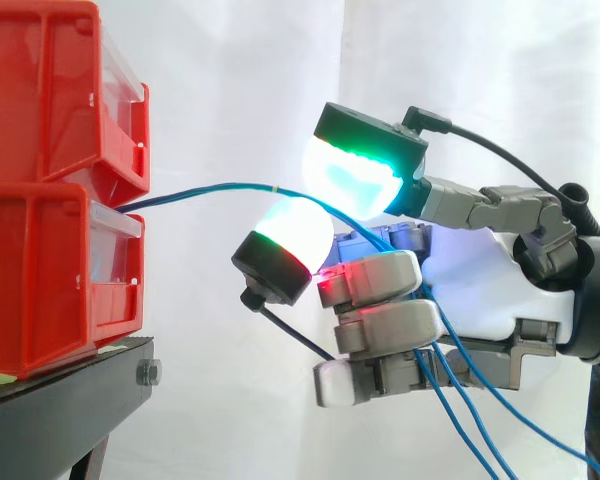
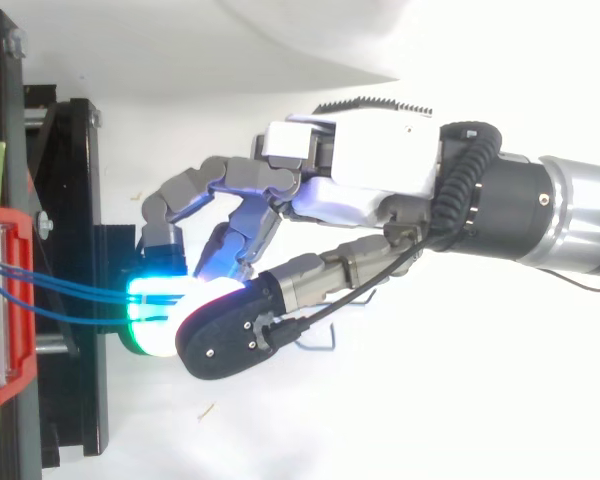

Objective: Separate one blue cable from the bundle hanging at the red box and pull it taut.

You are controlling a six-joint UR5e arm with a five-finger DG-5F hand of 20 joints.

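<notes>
Two red bins (image 1: 50, 190) are stacked on a black stand (image 1: 70, 395) at the left. Blue cable (image 1: 210, 190) runs from the gap between the bins rightward into my hand (image 1: 480, 280). In the top view it shows as a few close blue strands (image 2: 70, 290) leaving the bin (image 2: 5, 300). My hand (image 2: 350, 170) reaches in from the right with its fingers curled. The cable passes between two glowing pads (image 1: 355, 170), one above and one below, which pinch it a short way off the bins. Several blue cables (image 1: 470, 410) hang slack below the palm.
The black stand's edge and a bolt (image 1: 148, 373) lie below the bins. A white curtain fills the background. Parts of the hanging blue cables show under the hand in the top view.
</notes>
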